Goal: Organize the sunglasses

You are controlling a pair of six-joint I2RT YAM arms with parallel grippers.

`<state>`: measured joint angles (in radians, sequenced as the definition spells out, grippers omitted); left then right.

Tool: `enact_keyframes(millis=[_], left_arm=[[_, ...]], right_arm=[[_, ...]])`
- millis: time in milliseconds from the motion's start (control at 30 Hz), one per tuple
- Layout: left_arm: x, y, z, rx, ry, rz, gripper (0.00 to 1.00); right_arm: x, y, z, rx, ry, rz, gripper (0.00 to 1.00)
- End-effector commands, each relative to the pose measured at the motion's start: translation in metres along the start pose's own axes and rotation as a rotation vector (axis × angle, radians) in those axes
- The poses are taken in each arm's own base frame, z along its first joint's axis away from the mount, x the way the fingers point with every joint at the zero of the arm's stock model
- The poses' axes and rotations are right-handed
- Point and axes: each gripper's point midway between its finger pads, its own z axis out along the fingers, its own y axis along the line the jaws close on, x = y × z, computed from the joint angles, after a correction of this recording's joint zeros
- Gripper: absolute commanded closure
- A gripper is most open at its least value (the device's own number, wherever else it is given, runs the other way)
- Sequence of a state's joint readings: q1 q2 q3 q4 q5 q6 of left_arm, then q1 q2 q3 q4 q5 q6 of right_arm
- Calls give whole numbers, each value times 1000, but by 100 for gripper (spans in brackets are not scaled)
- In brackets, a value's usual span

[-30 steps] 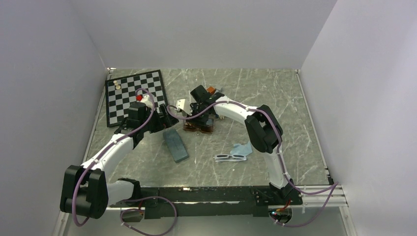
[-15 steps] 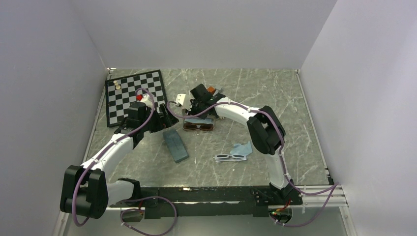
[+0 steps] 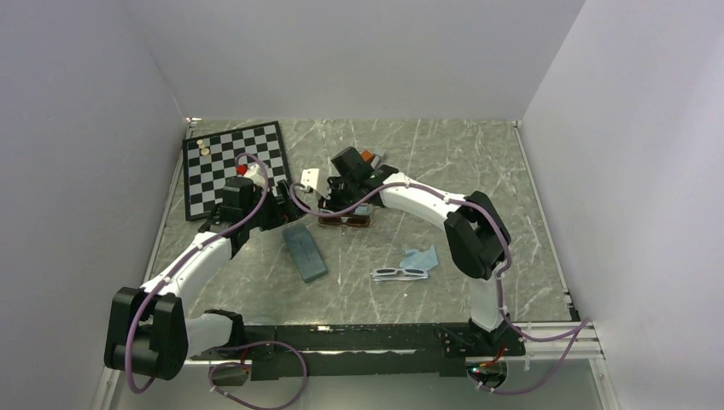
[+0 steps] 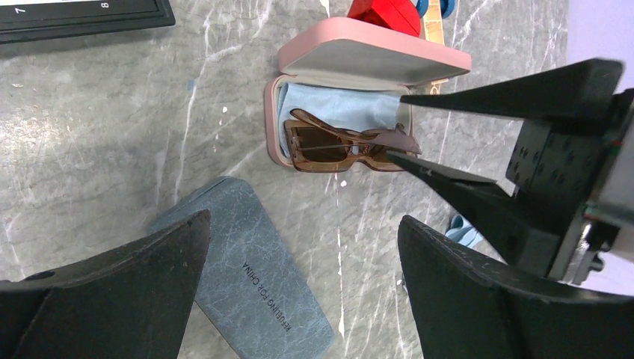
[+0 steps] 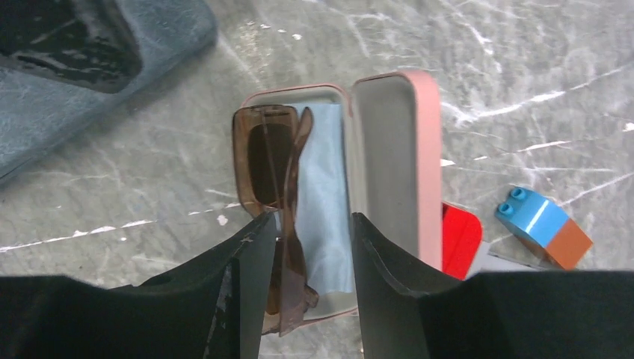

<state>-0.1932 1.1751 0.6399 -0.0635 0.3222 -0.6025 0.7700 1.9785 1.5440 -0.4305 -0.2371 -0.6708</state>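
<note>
The reddish-brown sunglasses [image 3: 346, 221] lie folded across the near edge of the open pink case [image 4: 374, 56], partly on the light blue cloth [image 4: 336, 105] inside it. They also show in the left wrist view [image 4: 344, 146] and the right wrist view [image 5: 273, 164]. My right gripper [image 3: 341, 198] is open, its jaws [image 5: 314, 221] astride one end of the glasses, with a clear gap on the right side. My left gripper [image 3: 282, 213] is open and empty [image 4: 303, 221] above the closed slate-blue case [image 4: 247, 277]. The white-grey sunglasses [image 3: 399, 274] lie on the table in front.
A second light blue cloth [image 3: 420, 258] lies beside the white-grey pair. A chessboard [image 3: 235, 166] with small pieces sits at the back left. A red block [image 5: 457, 239] and a blue-and-orange brick [image 5: 543, 224] lie just behind the pink case.
The right gripper rose a little from the reddish-brown sunglasses on the pink case. Its elbow swung right. The left arm has not moved.
</note>
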Motion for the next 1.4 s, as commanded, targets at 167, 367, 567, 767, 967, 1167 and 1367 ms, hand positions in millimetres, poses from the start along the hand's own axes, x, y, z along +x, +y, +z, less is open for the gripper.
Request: enact_keyframes(millis=[167, 367, 567, 767, 967, 1167, 1367], left_arm=[[-22, -17, -5, 55, -67, 41, 1], [-22, -16, -5, 52, -67, 42, 1], [-22, -17, -5, 55, -67, 40, 1], [-22, -17, -6, 53, -69, 38, 1], [-22, -17, -5, 56, -67, 36, 1], [-22, -18, -5, 57, -65, 36, 1], [-23, -19, -4, 63, -61, 33, 1]], right_arm=[[16, -4, 21, -1, 79, -13, 52], [29, -9, 32, 6, 115, 1, 52], [41, -5, 39, -8, 148, 10, 72], [35, -9, 32, 3, 127, -16, 91], [36, -9, 33, 11, 130, -18, 91], [47, -1, 38, -19, 161, -11, 83], [32, -6, 29, -2, 113, -18, 61]])
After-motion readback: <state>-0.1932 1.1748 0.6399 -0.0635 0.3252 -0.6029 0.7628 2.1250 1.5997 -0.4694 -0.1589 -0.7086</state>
